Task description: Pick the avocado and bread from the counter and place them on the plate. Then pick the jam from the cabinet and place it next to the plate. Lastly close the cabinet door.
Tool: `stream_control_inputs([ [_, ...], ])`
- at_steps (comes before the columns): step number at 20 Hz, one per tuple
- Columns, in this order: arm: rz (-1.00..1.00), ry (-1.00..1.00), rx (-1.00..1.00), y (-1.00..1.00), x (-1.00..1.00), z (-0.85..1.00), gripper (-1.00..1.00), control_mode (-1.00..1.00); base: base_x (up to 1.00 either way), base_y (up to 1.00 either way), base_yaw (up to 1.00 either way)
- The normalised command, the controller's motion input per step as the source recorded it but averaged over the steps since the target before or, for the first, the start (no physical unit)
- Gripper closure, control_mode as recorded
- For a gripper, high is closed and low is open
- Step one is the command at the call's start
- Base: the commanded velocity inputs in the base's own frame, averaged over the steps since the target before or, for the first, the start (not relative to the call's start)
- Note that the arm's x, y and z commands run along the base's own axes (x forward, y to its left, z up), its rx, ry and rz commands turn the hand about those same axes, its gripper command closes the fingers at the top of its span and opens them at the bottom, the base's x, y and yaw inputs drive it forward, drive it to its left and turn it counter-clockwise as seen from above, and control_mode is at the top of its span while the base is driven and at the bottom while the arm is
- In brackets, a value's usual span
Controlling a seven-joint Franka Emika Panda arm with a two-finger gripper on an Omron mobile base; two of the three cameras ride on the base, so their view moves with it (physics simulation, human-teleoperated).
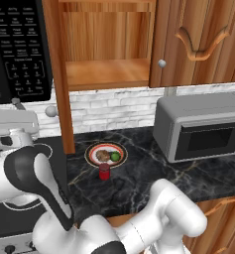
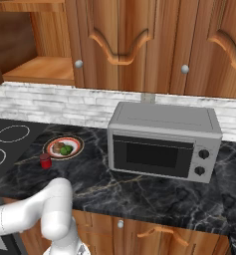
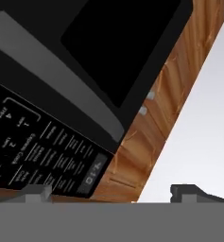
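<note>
Gripper (image 3: pixel 108 191) spread wide, empty, near the open cabinet door (image 1: pixel 64 94). Jam (image 1: pixel 104 171) at plate's (image 1: pixel 91 151) six o'clock. Risk: glancing off door edge, leaving cabinet (image 1: pixel 106 74) ajar.

Your white arm (image 1: pixel 158 213) rises from the lower right of the left base view, its elbow bent and its dark-jointed forearm (image 1: pixel 37 183) reaching up to the left. Your hand (image 3: pixel 106 194) stands wide open, both dark fingertips (image 3: pixel 191 191) well apart and holding nothing.
</note>
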Motion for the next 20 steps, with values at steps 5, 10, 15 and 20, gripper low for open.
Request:
stream_control_inputs([
  [5, 0.0, -0.12, 0.36, -1.0, -1.0, 0.57, -1.0, -1.0, 0.0, 0.0, 0.0],
  [10, 0.0, -0.03, 0.32, -1.0, -0.62, 0.28, -1.0, -1.0, 0.0, 0.0, 0.0],
  [15, 0.0, 0.01, 0.3, -1.0, -0.25, 0.1, -1.0, -1.0, 0.0, 0.0, 0.0],
  [20, 0.0, 0.07, 0.24, -0.99, 0.62, -0.01, -1.0, -1.0, 0.0, 0.0, 0.0],
])
